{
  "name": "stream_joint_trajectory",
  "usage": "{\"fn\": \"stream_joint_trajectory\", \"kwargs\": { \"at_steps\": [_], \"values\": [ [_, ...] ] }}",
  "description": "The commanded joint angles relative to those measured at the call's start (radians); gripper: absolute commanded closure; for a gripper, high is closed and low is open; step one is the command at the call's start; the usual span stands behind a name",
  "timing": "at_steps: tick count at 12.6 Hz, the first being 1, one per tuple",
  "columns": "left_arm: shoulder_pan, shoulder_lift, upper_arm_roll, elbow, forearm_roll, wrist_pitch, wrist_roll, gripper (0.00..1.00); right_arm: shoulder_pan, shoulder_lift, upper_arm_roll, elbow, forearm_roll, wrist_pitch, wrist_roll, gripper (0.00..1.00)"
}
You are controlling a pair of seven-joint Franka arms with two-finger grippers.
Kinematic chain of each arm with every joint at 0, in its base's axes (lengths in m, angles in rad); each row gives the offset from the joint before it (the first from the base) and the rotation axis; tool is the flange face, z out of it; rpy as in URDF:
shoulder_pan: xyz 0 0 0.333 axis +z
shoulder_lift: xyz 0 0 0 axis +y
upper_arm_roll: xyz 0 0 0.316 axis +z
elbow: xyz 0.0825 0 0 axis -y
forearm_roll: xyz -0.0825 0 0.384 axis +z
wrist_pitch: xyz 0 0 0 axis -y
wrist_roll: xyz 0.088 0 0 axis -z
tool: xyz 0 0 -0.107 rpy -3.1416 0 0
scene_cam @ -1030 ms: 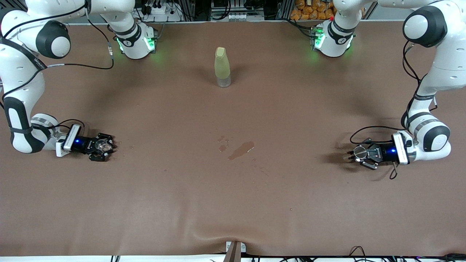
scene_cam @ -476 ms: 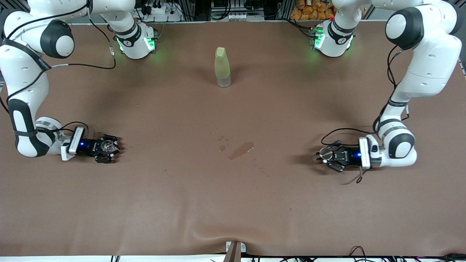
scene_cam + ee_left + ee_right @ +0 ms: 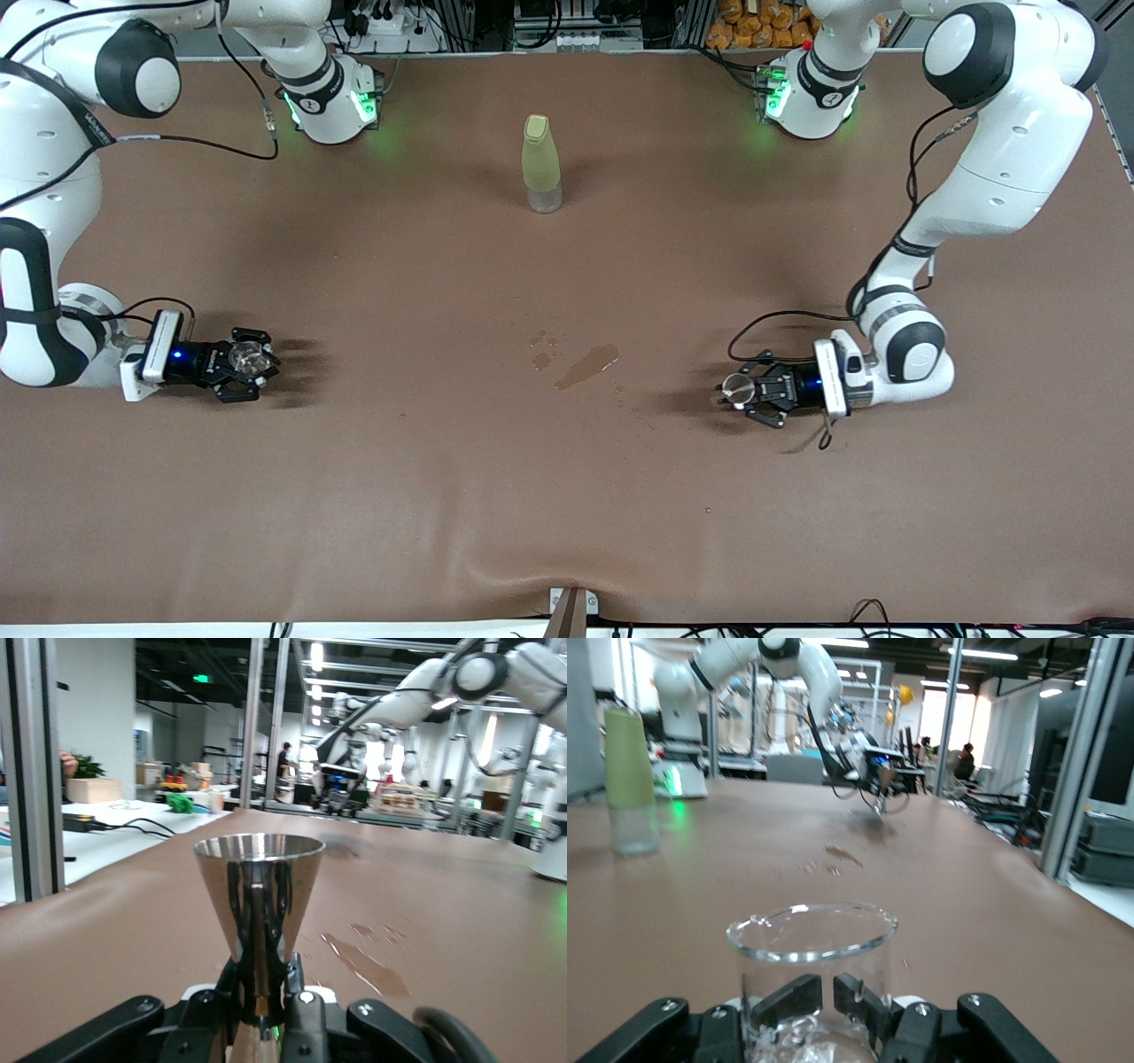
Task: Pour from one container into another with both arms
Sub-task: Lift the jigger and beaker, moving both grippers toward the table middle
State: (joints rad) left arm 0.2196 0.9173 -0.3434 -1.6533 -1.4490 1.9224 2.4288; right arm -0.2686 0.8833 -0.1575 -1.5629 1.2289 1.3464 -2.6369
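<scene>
Your right gripper (image 3: 251,360) jaws clamp the glass cup (image 3: 811,970), left gripper (image 3: 742,390) jaws clamp the metal jigger (image 3: 259,908); bring both level together above the worktop (image 3: 567,496).

Bright overhead light; soft shadows; wrist backgrounds blurred.

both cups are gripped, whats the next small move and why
Probably bring the two grippers together over the wet patch. The right gripper holds the glass cup and the left gripper the metal measuring cup, both upright and wide apart.
</scene>
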Motion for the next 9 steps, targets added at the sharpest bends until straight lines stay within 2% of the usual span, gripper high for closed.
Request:
{"fn": "stream_joint_trajectory", "kwargs": {
  "at_steps": [1,3,6,7,9],
  "values": [
    [-0.063,-0.040,-0.023,-0.042,-0.108,0.110,0.027,1.00,0.052,-0.052,-0.014,-0.034,0.003,-0.059,0.058,1.00],
    [-0.118,-0.031,-0.023,-0.040,-0.206,0.154,0.088,1.00,0.078,-0.096,-0.014,-0.039,0.009,-0.078,0.122,1.00],
    [-0.219,-0.009,-0.023,-0.037,-0.471,0.178,0.260,1.00,0.106,-0.197,-0.014,-0.066,0.021,-0.087,0.253,1.00],
    [-0.255,-0.008,-0.017,-0.036,-0.517,0.182,0.271,1.00,0.117,-0.237,-0.014,-0.098,0.032,-0.082,0.285,1.00],
    [-0.279,-0.011,-0.011,-0.028,-0.521,0.211,0.268,1.00,0.147,-0.296,-0.017,-0.155,0.084,-0.084,0.325,1.00]
  ]
}}
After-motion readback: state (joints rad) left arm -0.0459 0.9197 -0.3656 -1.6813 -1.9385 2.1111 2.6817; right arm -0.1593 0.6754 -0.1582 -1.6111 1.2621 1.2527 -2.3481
